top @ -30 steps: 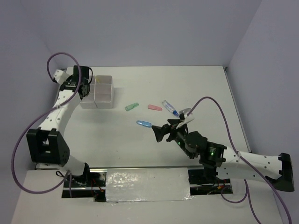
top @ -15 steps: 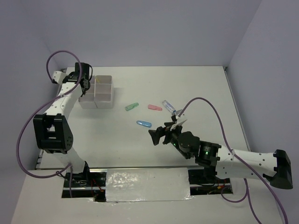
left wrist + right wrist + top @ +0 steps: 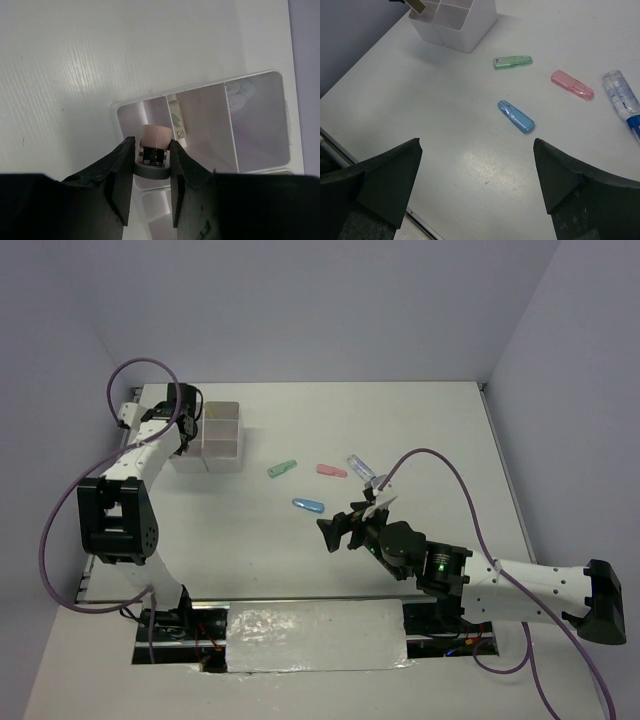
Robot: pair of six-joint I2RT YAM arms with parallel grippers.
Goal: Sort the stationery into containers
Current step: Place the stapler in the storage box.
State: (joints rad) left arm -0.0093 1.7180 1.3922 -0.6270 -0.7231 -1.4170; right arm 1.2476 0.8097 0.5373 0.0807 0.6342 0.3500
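The container (image 3: 212, 438) is a translucent white six-compartment box at the far left. My left gripper (image 3: 186, 416) hangs over its left side. In the left wrist view it (image 3: 151, 150) is shut on a pale pink capped stick (image 3: 154, 136) above a compartment of the box (image 3: 205, 130). My right gripper (image 3: 336, 530) is wide open and empty above bare table (image 3: 477, 150). Ahead of it lie a blue stick (image 3: 516, 116), a green stick (image 3: 512, 62), a pink stick (image 3: 572, 84) and a clear blue-tipped pen (image 3: 625, 102). The box (image 3: 462, 27) shows beyond them.
On the table in the top view lie the green stick (image 3: 283, 468), pink stick (image 3: 331, 470), blue stick (image 3: 308, 505) and clear pen (image 3: 362, 468). A pale item (image 3: 240, 95) lies in another compartment. A foil-covered strip (image 3: 315, 635) runs along the near edge.
My left arm has swung in and its gripper has moved lower over the box with the pink stick. My right gripper moved left and toward me, then stopped.
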